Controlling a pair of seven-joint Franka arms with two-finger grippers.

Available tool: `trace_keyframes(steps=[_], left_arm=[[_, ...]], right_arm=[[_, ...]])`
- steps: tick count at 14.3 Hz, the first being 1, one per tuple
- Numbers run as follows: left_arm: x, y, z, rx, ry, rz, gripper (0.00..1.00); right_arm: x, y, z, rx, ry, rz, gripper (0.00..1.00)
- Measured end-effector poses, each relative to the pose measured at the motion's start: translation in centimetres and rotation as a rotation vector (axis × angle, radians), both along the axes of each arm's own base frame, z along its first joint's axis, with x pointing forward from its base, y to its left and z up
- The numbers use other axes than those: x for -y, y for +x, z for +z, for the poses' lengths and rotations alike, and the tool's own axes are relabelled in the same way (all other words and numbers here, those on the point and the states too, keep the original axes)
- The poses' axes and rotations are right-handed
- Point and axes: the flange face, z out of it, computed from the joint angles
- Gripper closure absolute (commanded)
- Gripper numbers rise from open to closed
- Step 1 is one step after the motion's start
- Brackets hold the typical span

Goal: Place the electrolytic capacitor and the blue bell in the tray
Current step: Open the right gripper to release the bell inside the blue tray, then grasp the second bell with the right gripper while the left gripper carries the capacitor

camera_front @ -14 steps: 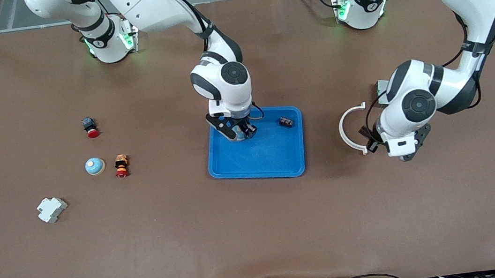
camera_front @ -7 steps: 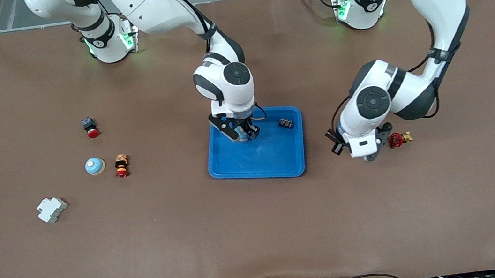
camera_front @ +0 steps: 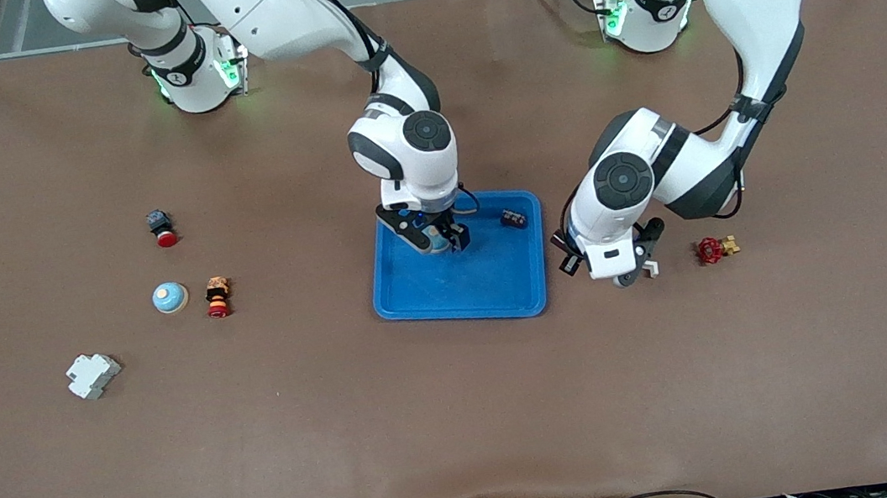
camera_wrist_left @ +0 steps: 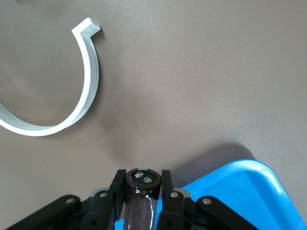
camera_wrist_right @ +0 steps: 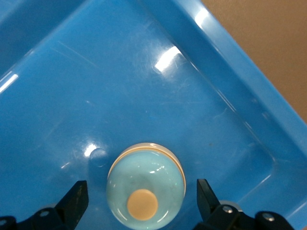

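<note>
Right gripper (camera_front: 436,241) is down inside the tray (camera_front: 490,287), at the corner toward the robots' bases and the right arm's end. Its fingers (camera_wrist_right: 74,199) are spread wide, standing clear of the blue bell (camera_wrist_right: 146,190) on both sides, no contact visible. The bell sits on the tray floor between them: pale blue dome, cream button on top, cream rim at the base, upright.

Left gripper (camera_front: 630,273) hangs over the bare surface (camera_front: 465,424) just beside the tray's edge at the left arm's end. Fingers (camera_wrist_left: 118,189) pinched on the electrolytic capacitor (camera_wrist_left: 139,203): dark brown glossy cylinder, end face with two metal terminals pointing out of the grip. The tray's rounded corner shows close by in the left wrist view.

Also in the tray: a small dark component (camera_front: 513,218) near the corner toward the left arm's base. On the surface: white C-shaped clip (camera_wrist_left: 57,96), red valve (camera_front: 712,250), second blue bell (camera_front: 169,297), two red-capped buttons (camera_front: 218,298), white block (camera_front: 93,375).
</note>
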Motion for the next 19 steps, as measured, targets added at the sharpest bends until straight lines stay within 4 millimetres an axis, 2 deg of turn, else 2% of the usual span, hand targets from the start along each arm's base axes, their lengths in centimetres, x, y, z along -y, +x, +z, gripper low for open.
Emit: trace_keyframes(steps=[2,4,5,7,10,12,16,18,19], left_arm=[[0.5,0.1,0.3,0.006,-0.005,-0.001,1.00],[1.2,-0.1,0.4,0.010,-0.009,-0.011,1.00],[1.4,-0.1,0.5,0.012,-0.010,-0.015,1.00],[1.6,-0.1,0.6,0.013,-0.011,-0.030,1.00],[1.4,0.1,0.7,0.013,-0.011,-0.043,1.00],[0.7,0.4,0.9,0.004,-0.002,-0.063,1.00],[0.3,0.5,0.8,-0.006,0.005,-0.078,1.00],[0.2,0.5,0.8,-0.007,0.005,-0.080,1.00],[0.2,0.5,0.8,-0.007,0.005,-0.080,1.00]], right_arm=[[0.1,0.7,1.0,-0.028,-0.049,0.052,0.00],[0.7,2.2,3.6,-0.072,-0.112,0.136,0.00],[1.6,3.4,5.3,-0.096,-0.135,0.197,0.00],[5.0,6.1,9.4,-0.147,-0.162,0.327,0.00],[12.3,10.2,15.1,-0.189,-0.155,0.457,0.00],[18.3,12.2,17.3,-0.206,-0.140,0.528,0.00],[32.3,15.3,19.0,-0.229,-0.101,0.695,0.00],[38.2,15.8,18.5,-0.200,-0.088,0.756,0.00],[40.5,15.7,17.8,-0.192,-0.084,0.773,0.00]])
